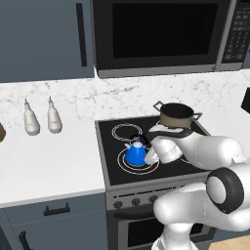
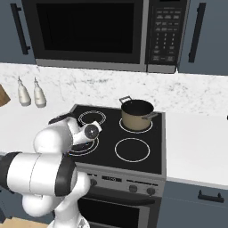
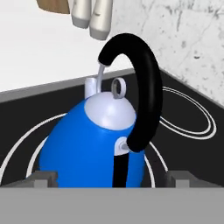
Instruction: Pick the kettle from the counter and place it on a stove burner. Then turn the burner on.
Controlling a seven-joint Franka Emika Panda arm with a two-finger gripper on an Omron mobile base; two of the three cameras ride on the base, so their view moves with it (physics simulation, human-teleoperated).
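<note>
The blue kettle stands upright on the stove burner, the large double-ring circle at the front left of the black cooktop. In the hand view the kettle is very close, its black arched handle rising over the pale lid. My gripper is open, one fingertip on each side of the kettle's base and apart from it. From the left base view the gripper hangs just right of the kettle. In the right base view my arm hides the kettle, and the burner shows beneath the hand. The white counter lies left of the stove.
A tan pot with grey handles sits on the back right burner, close behind my wrist. Two pale bottles stand on the counter by the backsplash. The stove knobs run along the front panel. A microwave hangs above.
</note>
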